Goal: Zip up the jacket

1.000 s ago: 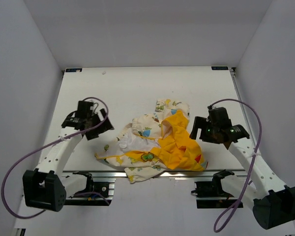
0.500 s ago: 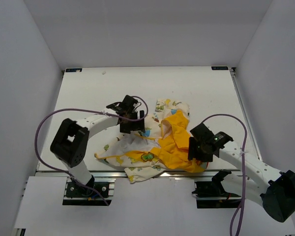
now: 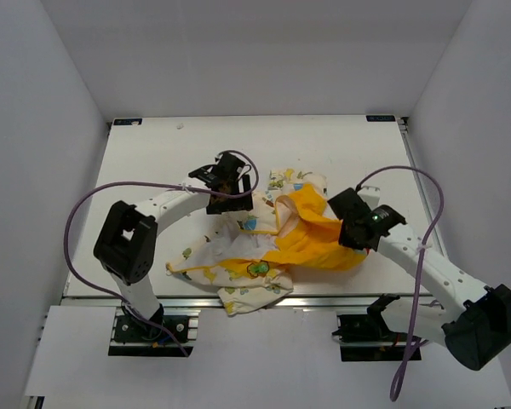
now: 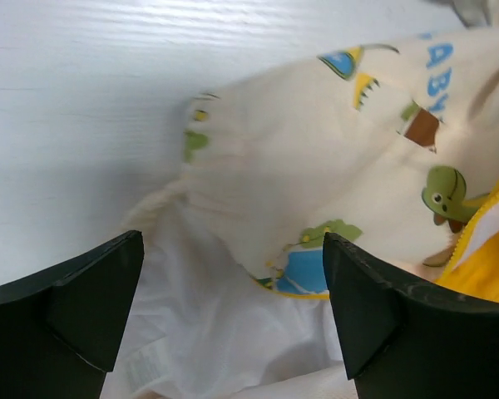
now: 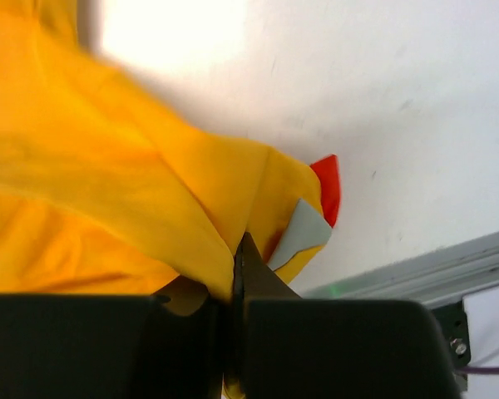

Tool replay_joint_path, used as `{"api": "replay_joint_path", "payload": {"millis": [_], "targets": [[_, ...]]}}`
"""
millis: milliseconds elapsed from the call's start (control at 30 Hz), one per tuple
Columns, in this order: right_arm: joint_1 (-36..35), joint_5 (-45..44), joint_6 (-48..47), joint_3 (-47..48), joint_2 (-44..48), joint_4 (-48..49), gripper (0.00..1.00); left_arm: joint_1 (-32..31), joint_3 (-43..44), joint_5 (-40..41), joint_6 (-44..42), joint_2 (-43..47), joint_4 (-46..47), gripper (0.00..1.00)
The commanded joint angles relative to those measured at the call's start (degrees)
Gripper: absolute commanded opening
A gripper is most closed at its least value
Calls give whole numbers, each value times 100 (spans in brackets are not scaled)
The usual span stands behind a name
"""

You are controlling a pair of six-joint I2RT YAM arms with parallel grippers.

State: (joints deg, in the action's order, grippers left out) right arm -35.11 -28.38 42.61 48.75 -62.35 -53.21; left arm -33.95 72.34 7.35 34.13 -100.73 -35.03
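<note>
White tabletop (image 3: 153, 145) is seen beneath both arms, closed in by pale walls (image 3: 43, 102). The right gripper (image 5: 237, 278) is shown with its jaws pressed together, and a fold of yellow fabric (image 5: 108, 183) is pinched between them at the right edge of the jacket (image 3: 255, 256), beside a grey tag (image 5: 302, 233) and a red tab (image 5: 326, 187). The left gripper (image 4: 233, 266) is held with its jaws spread wide above cream printed cloth (image 4: 316, 150), and nothing is gripped. The jacket is seen crumpled at mid-table, towards the near edge, with its yellow lining exposed.
</note>
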Motion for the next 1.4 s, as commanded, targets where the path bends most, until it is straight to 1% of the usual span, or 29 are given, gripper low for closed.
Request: {"api": "replay_joint_path", "payload": {"millis": [0, 33, 100, 133, 167, 200, 233, 300, 367, 400, 500, 600, 667, 700, 733, 767, 800, 833, 900, 1067, 1100, 1200, 1233, 1267, 1300, 1333, 1367], "targets": [[607, -950, -470, 635, -172, 143, 0, 353, -25, 768, 243, 659, -242, 98], [855, -715, -630, 714, -251, 292, 0, 624, -122, 663, 235, 729, -189, 98], [1547, -206, -1016, 872, -304, 959, 0, 828, -246, 443, 217, 844, -127, 98], [1647, 93, -1340, 890, -330, 1205, 0, 890, -255, 425, 147, 862, -127, 98], [1709, 131, -1474, 908, -366, 1408, 0, 891, -229, 381, 60, 853, -101, 98], [1736, 148, -1605, 986, -427, 1662, 0, 891, -194, 250, -141, 844, -5, 98], [1745, 96, -1737, 1039, -593, 1708, 0, 891, -159, 136, -178, 853, 39, 98], [1736, 96, -1861, 1197, -787, 1683, 0, 891, -184, -338, -345, 888, 380, 98], [1736, 192, -1932, 1224, -989, 1656, 0, 891, -386, -716, -416, 923, 723, 98], [1745, 306, -1958, 1164, -1007, 1708, 0, 891, -456, -1266, -442, 941, 1038, 98], [1745, 447, -1949, 979, -938, 1892, 0, 891, -729, -1893, -416, 801, 1445, 98], [1745, 587, -1967, 794, -815, 2007, 0, 847, -835, -2184, -355, 573, 1621, 98], [1745, 632, -1967, 671, -762, 2051, 0, 759, -800, -2273, -346, 441, 1701, 95], [1753, 641, -1958, 636, -735, 2060, 0, 698, -748, -2230, -328, 379, 1710, 88], [1745, 641, -1958, 583, -718, 2069, 0, 549, -686, -2117, -337, 248, 1675, 84], [1745, 641, -1941, 565, -709, 2060, 0, 496, -555, -2054, -319, 194, 1579, 78], [1753, 641, -1949, 548, -691, 2043, 0, 434, -510, -2019, -311, 142, 1578, 66], [1754, 632, -1949, 539, -682, 2008, 0, 434, -484, -1975, -284, 98, 1595, 62], [1745, 580, -1967, 513, -639, 1981, 0, 434, -405, -1844, -240, 45, 1596, 57], [1762, 386, -2011, 512, -533, 1893, 0, 425, 140, -1343, -301, -473, 982, 56], [1762, 377, -2011, 504, -515, 1893, 0, 416, 210, -1316, -310, -535, 971, 56], [1789, 368, -2029, 504, -489, 1893, 0, 407, 220, -1438, -310, -684, 1024, 42], [1797, 360, -2037, 512, -498, 1893, 0, 407, 220, -1465, -310, -711, 1041, 33], [1797, 342, -2037, 521, -506, 1885, 0, 407, 237, -1508, -319, -729, 1050, 20], [1806, 333, -2055, 556, -515, 1867, 0, 407, 263, -1483, -311, -712, 1024, 4], [1824, 316, -2090, 591, -533, 1876, 0, 407, 316, -1439, -293, -685, 989, 0], [1833, 298, -2116, 618, -550, 1876, 0, 407, 342, -1343, -328, -642, 980, 0]]}}
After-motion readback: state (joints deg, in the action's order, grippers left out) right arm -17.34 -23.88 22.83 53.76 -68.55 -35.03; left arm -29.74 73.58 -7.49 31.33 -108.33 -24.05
